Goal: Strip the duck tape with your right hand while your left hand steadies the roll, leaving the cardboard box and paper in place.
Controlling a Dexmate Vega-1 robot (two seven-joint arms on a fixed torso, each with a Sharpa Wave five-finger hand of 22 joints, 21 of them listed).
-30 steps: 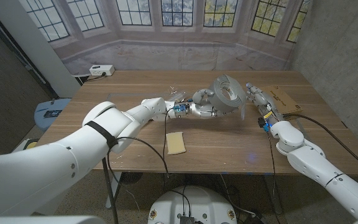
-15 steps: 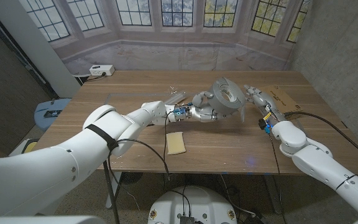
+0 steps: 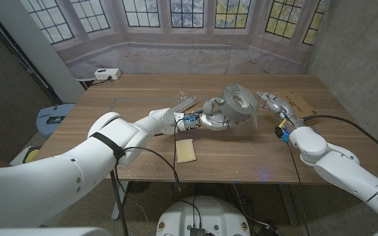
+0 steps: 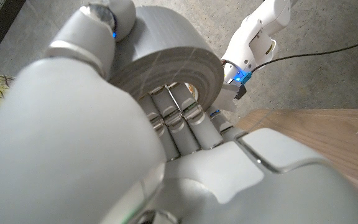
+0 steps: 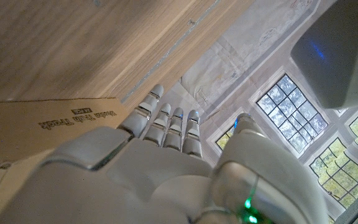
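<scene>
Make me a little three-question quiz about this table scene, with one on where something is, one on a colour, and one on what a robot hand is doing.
1. Where is the flat cardboard box?
A. on the floor
B. at the table's right side, beyond the right robot hand
C. under the yellowish paper

2. What colour is the tape roll?
A. grey
B. red
C. blue

3. What is the left robot hand doing?
A. lying on the paper
B. holding nothing
C. gripping the roll, lifted off the table

Answers:
1 B: the box lies by the right edge, just past that hand.
2 A: the left wrist view shows grey tape.
3 C: its fingers reach through the roll's core.
</scene>
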